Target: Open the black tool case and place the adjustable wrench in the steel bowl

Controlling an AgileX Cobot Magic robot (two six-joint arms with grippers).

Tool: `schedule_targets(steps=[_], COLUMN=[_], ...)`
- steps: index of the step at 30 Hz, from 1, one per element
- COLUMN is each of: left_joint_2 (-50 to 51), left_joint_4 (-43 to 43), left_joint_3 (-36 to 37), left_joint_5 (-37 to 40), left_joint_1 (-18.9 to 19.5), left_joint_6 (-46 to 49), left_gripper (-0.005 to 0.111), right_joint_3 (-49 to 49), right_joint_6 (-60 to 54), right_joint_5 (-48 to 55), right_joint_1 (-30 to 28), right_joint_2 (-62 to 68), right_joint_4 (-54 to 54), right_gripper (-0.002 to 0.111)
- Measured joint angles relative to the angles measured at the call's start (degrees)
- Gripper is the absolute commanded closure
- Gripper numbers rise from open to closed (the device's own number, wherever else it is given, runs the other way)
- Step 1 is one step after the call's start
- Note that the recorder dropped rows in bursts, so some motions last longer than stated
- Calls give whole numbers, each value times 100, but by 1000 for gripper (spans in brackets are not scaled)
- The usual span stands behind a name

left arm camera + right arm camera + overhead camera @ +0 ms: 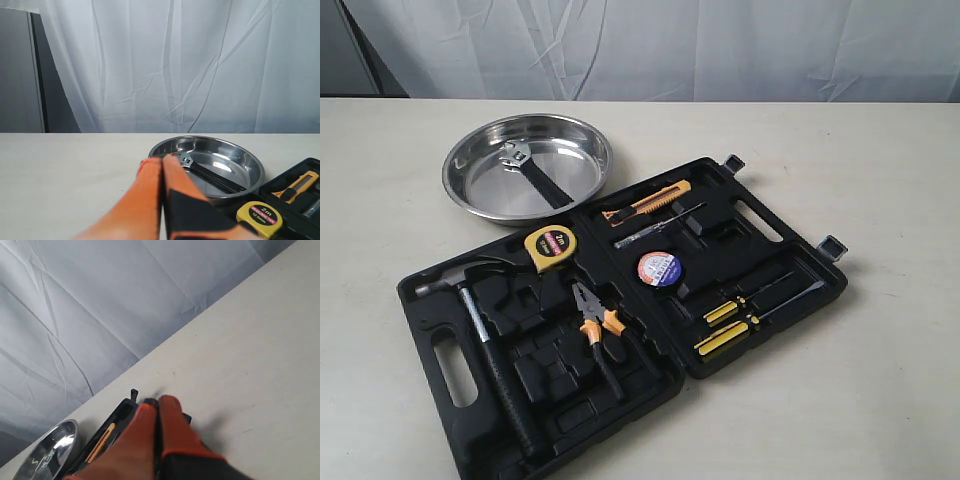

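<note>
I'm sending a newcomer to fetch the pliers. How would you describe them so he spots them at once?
Look at the open black case beside the steel bowl. In its half with the handle slot, the pliers lie between the hammer and the centre hinge, just by the yellow tape measure. Only they have orange grips there.

We see the tool case [420,320] lying open on the table [880,180], with the steel bowl [470,190] just behind its left half. The adjustable wrench [535,175] lies in the bowl. In the case's left half the hammer [485,345] lies leftmost, the pliers [595,330] to its right; the screwdrivers [740,320] sit in the right half
</note>
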Motion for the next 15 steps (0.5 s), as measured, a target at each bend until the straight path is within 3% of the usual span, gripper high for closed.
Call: schedule_targets(steps=[5,10,15], left_joint_2=[0,0,0], left_joint_4=[0,0,0], left_joint_3=[0,0,0], left_joint_5=[0,0,0], left_joint_1=[0,0,0], left_joint_6=[0,0,0], left_gripper=[107,107,107], right_joint_3=[0,0,0], right_joint_6=[-494,-2980,-4048], right_joint_5=[423,475,497], right_joint_1=[0,0,0], right_joint_2=[0,0,0], right_joint_4=[-440,-798,-847], right_gripper=[109,109,109])
